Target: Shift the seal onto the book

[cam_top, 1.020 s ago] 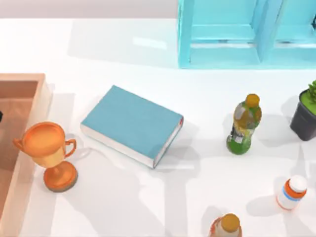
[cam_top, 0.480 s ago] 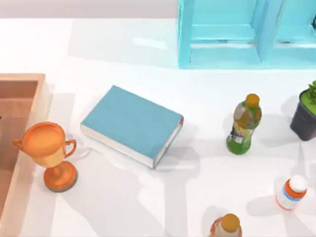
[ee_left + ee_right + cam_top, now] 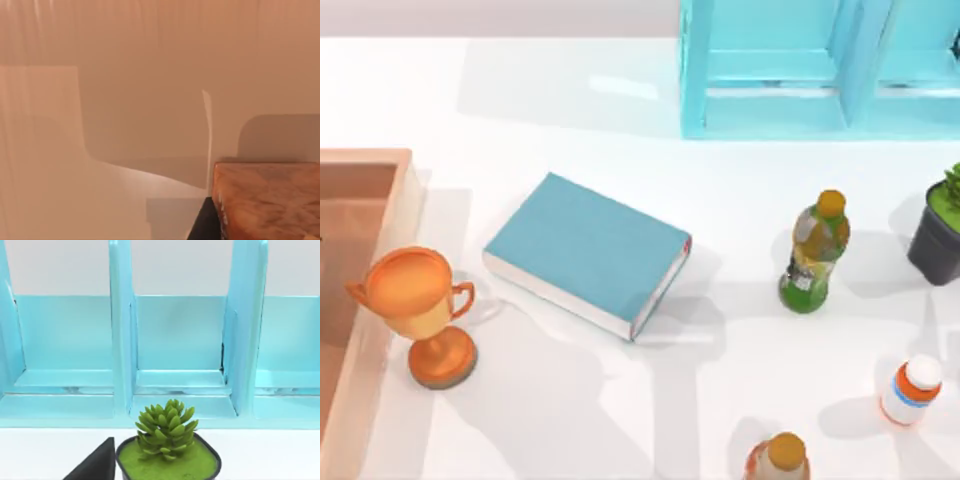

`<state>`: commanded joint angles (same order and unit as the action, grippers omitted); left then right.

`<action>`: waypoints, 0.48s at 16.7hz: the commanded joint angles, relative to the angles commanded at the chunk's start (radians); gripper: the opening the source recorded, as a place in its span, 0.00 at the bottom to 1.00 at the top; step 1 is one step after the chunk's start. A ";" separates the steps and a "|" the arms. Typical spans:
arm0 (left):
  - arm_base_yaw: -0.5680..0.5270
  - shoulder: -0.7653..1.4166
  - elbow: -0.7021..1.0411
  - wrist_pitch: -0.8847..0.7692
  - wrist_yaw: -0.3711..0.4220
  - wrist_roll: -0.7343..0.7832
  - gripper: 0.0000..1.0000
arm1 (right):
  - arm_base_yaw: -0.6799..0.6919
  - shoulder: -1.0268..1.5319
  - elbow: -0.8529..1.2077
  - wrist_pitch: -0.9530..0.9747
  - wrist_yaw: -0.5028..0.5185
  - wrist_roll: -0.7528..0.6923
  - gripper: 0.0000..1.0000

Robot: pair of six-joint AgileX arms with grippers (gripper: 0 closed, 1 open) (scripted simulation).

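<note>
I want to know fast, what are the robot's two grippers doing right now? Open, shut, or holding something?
Left gripper: cannot be told.
Right gripper: cannot be told.

Overhead camera looks down; right wrist camera shares its potted plant (image 3: 937, 232) (image 3: 169, 446).

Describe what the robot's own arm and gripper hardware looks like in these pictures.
Little of it shows: a plain black, flat-sided wedge at the edge of the left wrist view, the left gripper, and a matching black pointed wedge, the right gripper, beside the potted plant. No cables or markings visible.
</note>
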<state>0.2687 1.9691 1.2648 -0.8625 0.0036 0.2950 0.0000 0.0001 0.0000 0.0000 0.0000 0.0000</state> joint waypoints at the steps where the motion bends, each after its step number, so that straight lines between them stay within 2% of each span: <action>1: 0.000 0.000 0.000 0.000 0.000 0.000 0.02 | 0.000 0.000 0.000 0.000 0.000 0.000 1.00; 8: 0.000 0.000 0.000 0.000 0.000 0.000 0.00 | 0.000 0.000 0.000 0.000 0.000 0.000 1.00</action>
<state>0.2687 1.9691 1.2648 -0.8625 0.0036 0.2950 0.0000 0.0001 0.0000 0.0000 0.0000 0.0000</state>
